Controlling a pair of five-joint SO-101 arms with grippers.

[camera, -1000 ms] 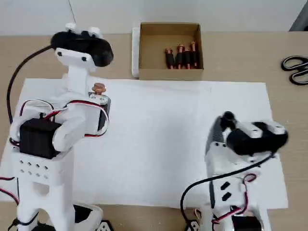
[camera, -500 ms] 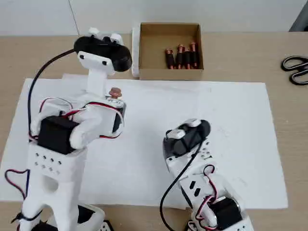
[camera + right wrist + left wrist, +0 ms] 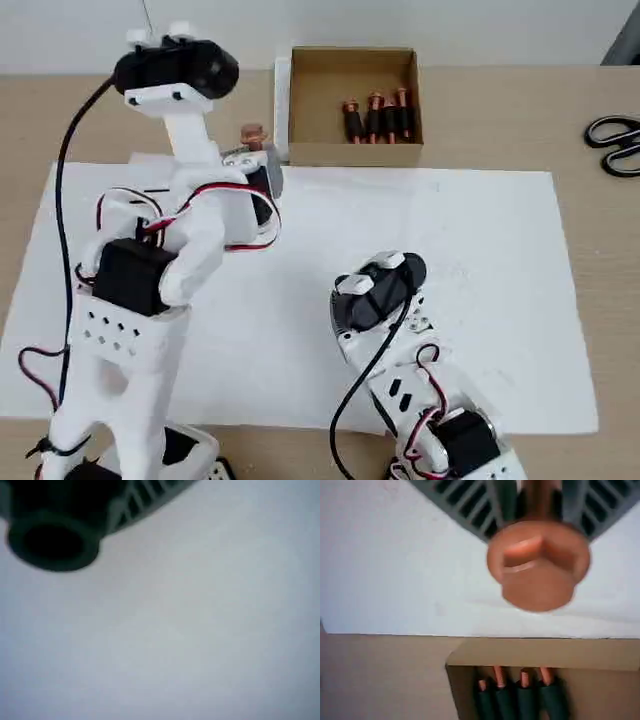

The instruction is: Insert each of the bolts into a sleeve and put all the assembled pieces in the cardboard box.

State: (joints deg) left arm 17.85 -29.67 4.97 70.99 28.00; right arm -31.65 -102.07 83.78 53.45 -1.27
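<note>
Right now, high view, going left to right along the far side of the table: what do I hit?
bolt held in the left gripper → cardboard box → scissors

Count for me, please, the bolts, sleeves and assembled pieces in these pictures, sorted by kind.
Assembled bolt-in-sleeve pieces in the brown cardboard box: 4
Copper-coloured metal bolt without a sleeve: 1
Black cylindrical sleeve without a bolt: 1
Total: 6
</note>
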